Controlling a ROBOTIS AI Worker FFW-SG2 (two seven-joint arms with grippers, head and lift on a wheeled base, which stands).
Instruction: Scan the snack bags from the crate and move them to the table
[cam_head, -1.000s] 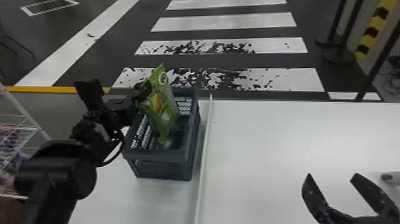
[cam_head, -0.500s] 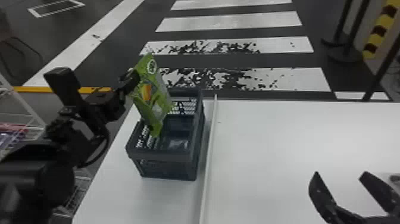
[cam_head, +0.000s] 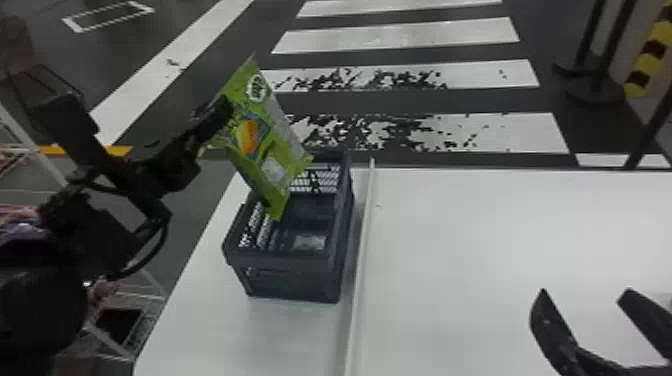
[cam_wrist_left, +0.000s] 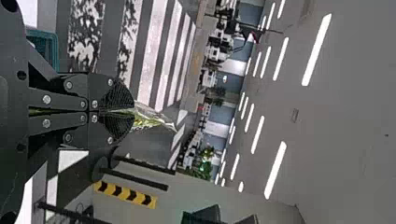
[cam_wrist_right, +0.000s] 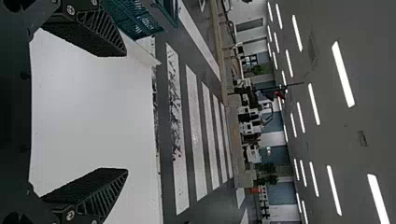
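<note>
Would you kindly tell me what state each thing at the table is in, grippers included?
Snack bag: gripped by its left edge, tilted, over the crate's left part.
Crate: upright on the table, open-topped.
Left gripper: shut on the snack bag.
Right gripper: open, empty.

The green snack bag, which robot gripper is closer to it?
Left. The left gripper pinches the edge of the snack bag; the right gripper is open, well off to the right over the table.

Right gripper (cam_head: 584, 294) — fingers (cam_wrist_right: 95, 193) wide apart
</note>
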